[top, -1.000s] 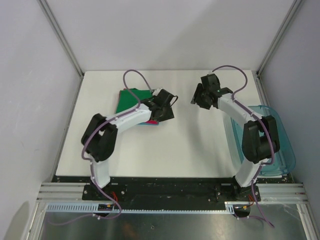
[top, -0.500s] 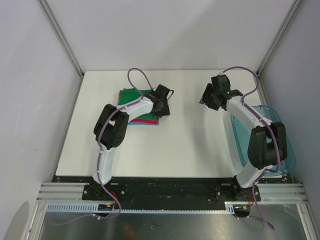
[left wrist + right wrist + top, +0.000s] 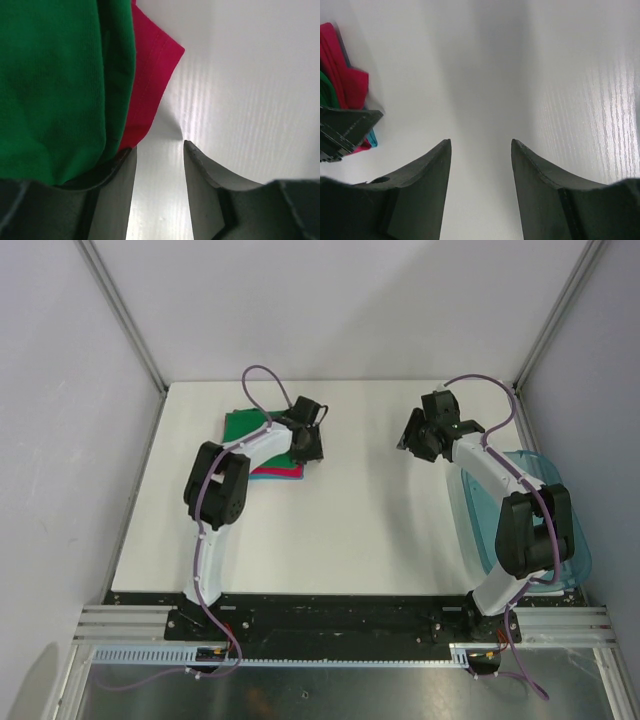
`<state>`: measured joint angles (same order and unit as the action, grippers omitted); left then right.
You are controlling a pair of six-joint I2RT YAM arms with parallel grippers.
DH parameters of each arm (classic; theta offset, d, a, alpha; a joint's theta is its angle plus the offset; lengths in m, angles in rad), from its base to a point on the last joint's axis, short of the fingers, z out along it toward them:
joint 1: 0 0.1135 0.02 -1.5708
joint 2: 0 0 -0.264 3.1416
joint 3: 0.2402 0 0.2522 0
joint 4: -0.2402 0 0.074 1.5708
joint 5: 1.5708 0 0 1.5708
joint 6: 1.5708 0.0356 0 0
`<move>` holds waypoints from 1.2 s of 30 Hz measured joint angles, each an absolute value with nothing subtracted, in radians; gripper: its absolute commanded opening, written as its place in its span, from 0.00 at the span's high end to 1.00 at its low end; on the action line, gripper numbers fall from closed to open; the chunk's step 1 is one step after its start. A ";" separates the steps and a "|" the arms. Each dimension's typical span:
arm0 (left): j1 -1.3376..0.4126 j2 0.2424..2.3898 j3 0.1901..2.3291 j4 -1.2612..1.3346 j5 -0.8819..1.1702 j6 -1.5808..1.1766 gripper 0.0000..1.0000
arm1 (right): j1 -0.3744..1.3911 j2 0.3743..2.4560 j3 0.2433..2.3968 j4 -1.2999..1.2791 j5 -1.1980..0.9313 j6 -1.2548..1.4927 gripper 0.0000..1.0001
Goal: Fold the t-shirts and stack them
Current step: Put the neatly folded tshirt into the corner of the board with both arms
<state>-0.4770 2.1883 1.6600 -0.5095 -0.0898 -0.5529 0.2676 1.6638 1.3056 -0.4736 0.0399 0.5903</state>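
Note:
The t-shirts lie folded in one stack at the back left of the table. The green t-shirt [image 3: 240, 427] is on top and the magenta-red t-shirt [image 3: 278, 471] shows under it. In the left wrist view the green t-shirt [image 3: 50, 75] overlaps the magenta-red one [image 3: 149, 75]. My left gripper [image 3: 306, 443] [image 3: 160, 145] is open and empty at the stack's right edge, its left finger against the cloth. My right gripper [image 3: 412, 436] [image 3: 481, 142] is open and empty over bare table. The right wrist view shows the stack's edge with a light blue sliver [image 3: 372, 138].
A translucent blue-green plastic bin [image 3: 565, 530] sits at the table's right edge beside the right arm. Grey walls and metal frame posts close in the white table [image 3: 350, 530] at back and sides.
My left gripper has moved back and left along the stack's right edge, and the stack has shifted slightly left. My right gripper moved a little right, then stayed still.

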 measured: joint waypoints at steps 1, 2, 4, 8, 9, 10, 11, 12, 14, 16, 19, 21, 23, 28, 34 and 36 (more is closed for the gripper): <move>-0.464 2.195 1.671 -0.514 -0.090 -0.543 0.52 | 0.268 1.664 1.306 -0.473 0.039 0.590 0.45; -0.448 2.204 1.686 -0.520 -0.089 -0.531 0.52 | 0.268 1.664 1.306 -0.473 0.039 0.590 0.45; -0.417 2.220 1.712 -0.529 -0.087 -0.513 0.52 | 0.267 1.664 1.306 -0.473 0.037 0.590 0.44; -0.347 2.254 1.768 -0.543 -0.079 -0.477 0.52 | 0.263 1.664 1.306 -0.473 0.036 0.589 0.45; -0.324 2.263 1.786 -0.549 -0.075 -0.466 0.52 | 0.262 1.664 1.306 -0.472 0.035 0.588 0.45; -0.309 2.271 1.797 -0.552 -0.074 -0.459 0.52 | 0.261 1.665 1.306 -0.472 0.034 0.587 0.45; -0.291 2.280 1.814 -0.561 -0.072 -0.450 0.52 | 0.259 1.665 1.306 -0.470 0.031 0.585 0.44; -0.274 2.291 1.832 -0.568 -0.070 -0.440 0.52 | 0.257 1.666 1.306 -0.467 0.028 0.583 0.44; -0.243 2.313 1.870 -0.582 -0.065 -0.422 0.52 | 0.255 1.672 1.306 -0.460 0.024 0.582 0.45; -0.215 2.333 1.907 -0.594 -0.059 -0.406 0.52 | 0.253 1.679 1.306 -0.455 0.020 0.582 0.45; -0.183 2.353 1.943 -0.611 -0.049 -0.381 0.52 | 0.251 1.688 1.306 -0.450 0.017 0.582 0.45; -0.167 2.365 1.964 -0.625 -0.048 -0.362 0.52 | 0.251 1.693 1.306 -0.449 0.017 0.582 0.45; -0.157 2.373 1.981 -0.636 -0.046 -0.345 0.52 | 0.251 1.696 1.305 -0.448 0.017 0.582 0.45; -0.157 2.375 1.986 -0.647 -0.030 -0.311 0.52 | 0.251 1.697 1.305 -0.443 0.017 0.582 0.45; -0.171 2.359 1.955 -0.636 -0.020 -0.287 0.52 | 0.251 1.697 1.305 -0.443 0.017 0.582 0.45; -0.178 2.345 1.932 -0.633 -0.018 -0.283 0.51 | 0.251 1.697 1.305 -0.444 0.017 0.582 0.45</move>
<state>-0.1776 2.3451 1.9324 -0.6327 -0.0177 -0.2832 0.2508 1.6966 1.3052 -0.4438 0.0170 0.5823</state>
